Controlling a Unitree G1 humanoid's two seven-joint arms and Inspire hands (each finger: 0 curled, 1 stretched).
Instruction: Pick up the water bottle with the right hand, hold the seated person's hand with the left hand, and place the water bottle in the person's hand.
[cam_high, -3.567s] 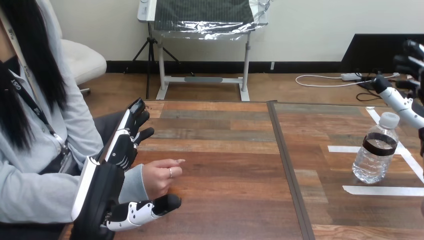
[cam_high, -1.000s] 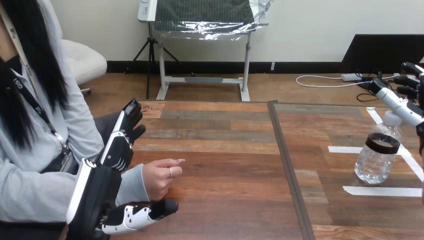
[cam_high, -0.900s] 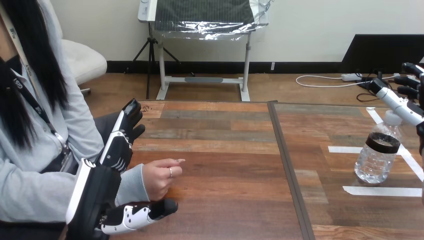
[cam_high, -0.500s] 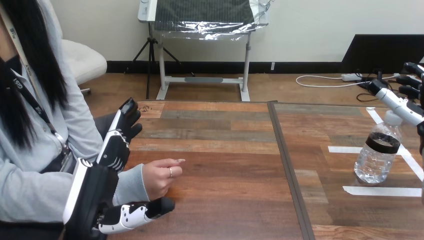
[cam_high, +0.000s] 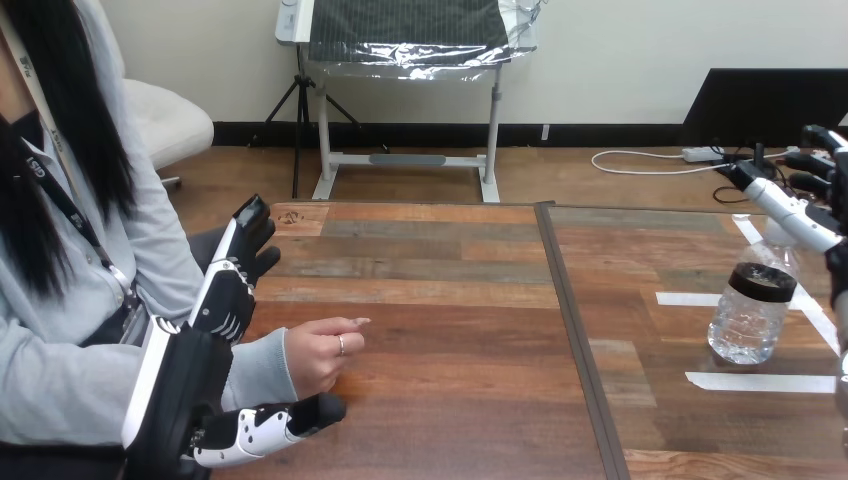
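A clear water bottle (cam_high: 748, 318) with a black band stands upright on the right part of the table. My right hand (cam_high: 800, 215) is open at the right edge, just above and behind the bottle's top, and its white thumb hides the cap. The person's hand (cam_high: 318, 357) rests loosely curled on the table at the left. My left hand (cam_high: 185, 385) is open beside the person's wrist. Its straight fingers (cam_high: 236, 270) reach up in front of the grey sleeve, and its thumb (cam_high: 270, 428) lies below the person's hand. I cannot tell whether it touches the wrist.
White tape strips (cam_high: 760, 382) mark the table around the bottle. A dark seam (cam_high: 572, 340) runs front to back between the two table halves. Bare wood (cam_high: 450, 330) lies between the person's hand and the bottle.
My right hand has come down closer to the bottle, and its thumb now covers the cap. My left hand has drifted slightly left along the person's sleeve. The person's hand has stayed still.
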